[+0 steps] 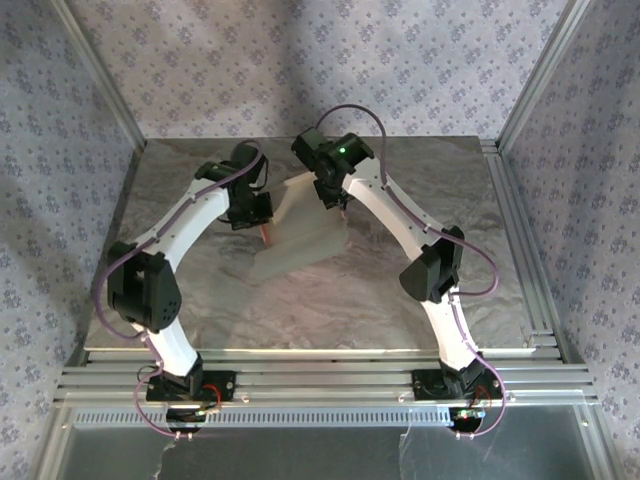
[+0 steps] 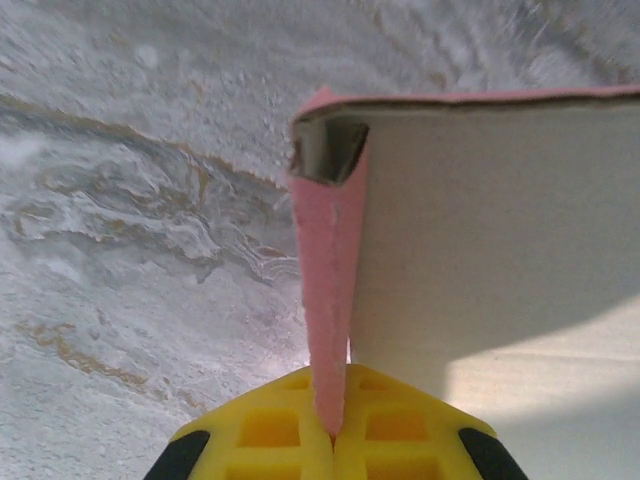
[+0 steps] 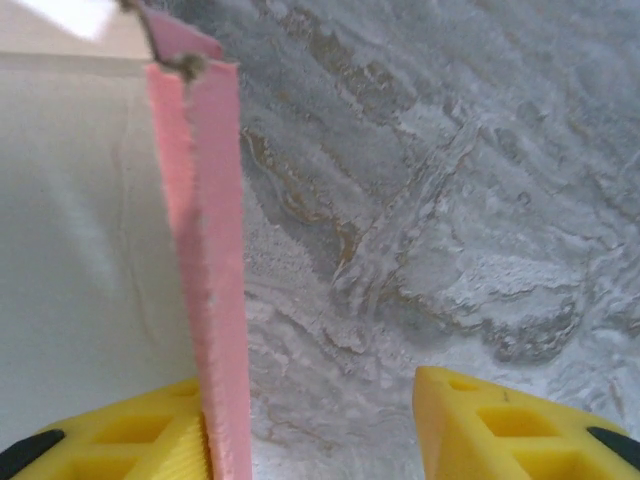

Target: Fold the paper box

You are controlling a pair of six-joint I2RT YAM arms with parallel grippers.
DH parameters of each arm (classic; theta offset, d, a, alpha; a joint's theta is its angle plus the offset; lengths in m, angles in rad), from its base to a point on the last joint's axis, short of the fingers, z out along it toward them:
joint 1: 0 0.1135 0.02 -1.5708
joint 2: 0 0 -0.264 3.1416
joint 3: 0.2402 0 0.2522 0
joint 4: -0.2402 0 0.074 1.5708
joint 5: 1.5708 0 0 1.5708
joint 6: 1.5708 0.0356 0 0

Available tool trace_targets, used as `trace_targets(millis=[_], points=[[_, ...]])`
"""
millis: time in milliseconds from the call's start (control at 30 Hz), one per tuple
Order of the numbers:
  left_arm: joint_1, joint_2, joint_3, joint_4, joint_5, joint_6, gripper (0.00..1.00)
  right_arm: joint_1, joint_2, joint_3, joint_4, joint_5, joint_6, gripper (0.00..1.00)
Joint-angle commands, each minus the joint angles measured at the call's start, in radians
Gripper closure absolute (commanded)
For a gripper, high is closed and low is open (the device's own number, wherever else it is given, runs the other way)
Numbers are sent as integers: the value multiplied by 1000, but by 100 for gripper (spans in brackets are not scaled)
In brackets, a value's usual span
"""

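paper box point(image 2: 480, 230) pinched in left pincer point(image 2: 333, 435), beside parted right pincer point(image 3: 315, 405)

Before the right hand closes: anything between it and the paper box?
Nothing visible. The paper box has its pink edge right beside one finger of the open right hand; left hand is shut on the opposite edge.

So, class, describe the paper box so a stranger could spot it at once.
Find the grey marbled table, then its middle, between the left gripper and the right gripper. The paper box is the thin card sheet there, pinched by the left gripper: pale face, pink edges, unlike the yellow fingers beside it.
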Motion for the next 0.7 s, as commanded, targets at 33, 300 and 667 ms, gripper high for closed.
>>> trace_targets(millis=[33,300,667], points=[[5,76,0,-32,25,10,100,-16,-47,-14,-17,-54,30,46],[2,199,25,-49,24,68,100,-63,-57,-54,10,-223,47,44],[0,318,100,-157,-64,194,100,-106,-123,-206,100,-271,58,49]])
